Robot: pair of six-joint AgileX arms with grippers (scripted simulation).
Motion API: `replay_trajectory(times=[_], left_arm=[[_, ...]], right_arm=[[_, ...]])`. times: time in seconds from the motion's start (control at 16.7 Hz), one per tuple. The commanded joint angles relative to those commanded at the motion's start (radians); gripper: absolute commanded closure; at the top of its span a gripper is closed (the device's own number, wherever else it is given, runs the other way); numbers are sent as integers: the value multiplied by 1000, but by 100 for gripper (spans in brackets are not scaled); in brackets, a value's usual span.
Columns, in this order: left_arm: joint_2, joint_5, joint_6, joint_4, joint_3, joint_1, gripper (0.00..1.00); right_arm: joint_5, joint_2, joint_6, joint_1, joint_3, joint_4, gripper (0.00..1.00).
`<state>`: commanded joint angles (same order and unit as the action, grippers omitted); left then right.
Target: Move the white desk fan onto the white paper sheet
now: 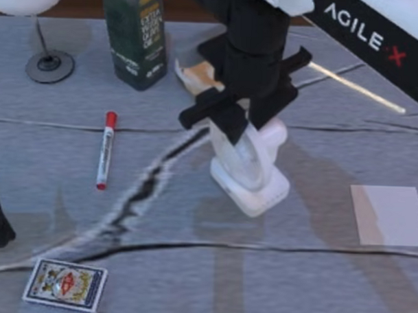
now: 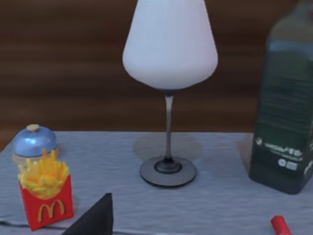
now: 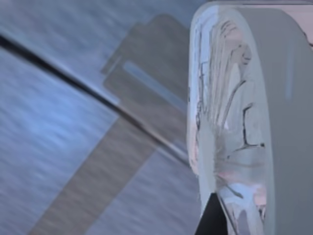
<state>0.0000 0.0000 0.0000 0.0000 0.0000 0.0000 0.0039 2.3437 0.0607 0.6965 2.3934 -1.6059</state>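
The right gripper (image 1: 246,113) hangs over the middle of the table (image 1: 191,279), its dark fingers (image 1: 209,107) spread to either side of the top of the white desk fan (image 1: 253,175). The jaws straddle the round grille and hold it. In the right wrist view the grille face of the white desk fan (image 3: 230,122) fills the frame right beside one dark fingertip (image 3: 211,218).

The fan is held off the table near the table's centre, its rectangular base toward the near side. The white paper sheet (image 1: 392,214) lies flat at the right edge of the table, well apart from the fan.

The left arm sits parked at the left edge, only a dark part of it showing; its gripper's state cannot be told.

At the far left stands a white wine glass (image 1: 41,34) with a dark round foot, and beside it a dark green bottle (image 1: 136,34). A red-capped marker (image 1: 105,149) lies left of the fan, and a playing-card box (image 1: 66,284) rests at the near left. The left wrist view also shows a carton of fries (image 2: 45,196) and a blue bell (image 2: 34,143).
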Motion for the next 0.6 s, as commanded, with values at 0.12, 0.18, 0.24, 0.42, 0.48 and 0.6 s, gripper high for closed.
replay_trajectory(times=[0.12,0.18,0.24,0.42,0.48,0.6], left_arm=[[0,0,0,0,0,0,0],[0,0,0,0,0,0,0],[0,0,0,0,0,0,0],[0,0,0,0,0,0,0],[0,0,0,0,0,0,0],[0,0,0,0,0,0,0]], right_arm=[[0,10,-1,1,48,-45,100],[1,12,-1,1,56,-53,100],[1,12,-1,1,57,-54,100],[0,7,0,-5,54,-51,100],[0,3,-11,-9,47,-50,100],[-1,-15,-64,-27,12,-45,100]])
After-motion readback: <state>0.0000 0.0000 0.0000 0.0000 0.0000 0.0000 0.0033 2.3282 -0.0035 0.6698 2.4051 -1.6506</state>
